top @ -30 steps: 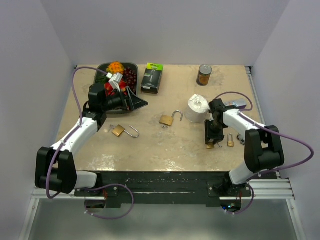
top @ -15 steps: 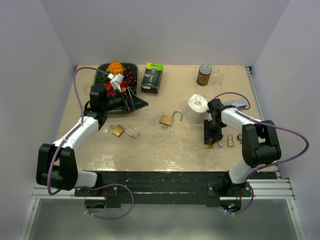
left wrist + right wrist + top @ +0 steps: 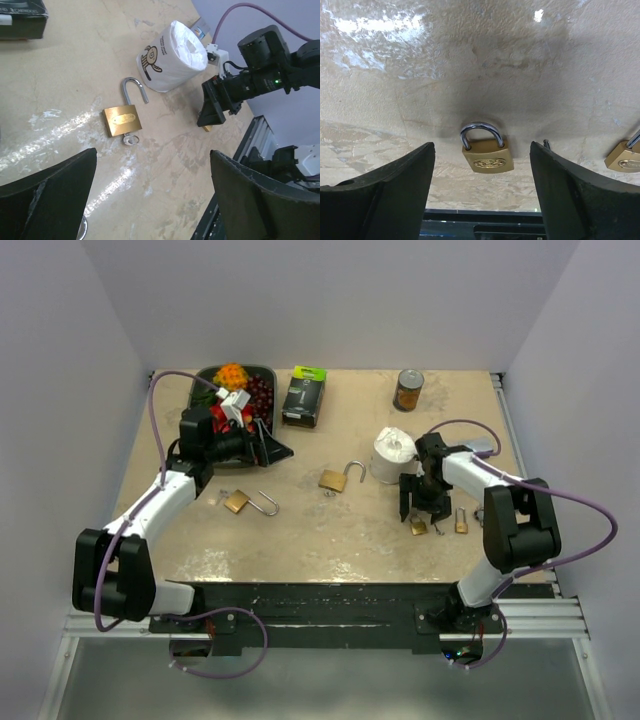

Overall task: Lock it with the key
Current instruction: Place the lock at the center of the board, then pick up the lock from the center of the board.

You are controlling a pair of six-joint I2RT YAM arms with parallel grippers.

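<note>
Brass padlock [image 3: 487,156], shackle shut, lies on the counter [image 3: 470,60] under our right end effector [image 3: 480,146], spread wide and empty, having just let it go

Tray [image 3: 197,376] back left; box [image 3: 304,397] just right of it; can [image 3: 408,390] back right. Paper roll [image 3: 392,456] right of centre padlock [image 3: 334,480]; left padlock [image 3: 237,502] nearer, leftward. Near padlock [image 3: 419,527] before roll; rightmost padlock [image 3: 461,522] beside it.

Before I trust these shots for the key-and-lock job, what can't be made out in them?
Right wrist: second padlock cut off by the right edge; a thin tip is hidden behind one of the fingers, key or not unclear.
Left wrist: black box cut by the top edge.
Top: small bits by the middle open padlock too small to identify.
</note>
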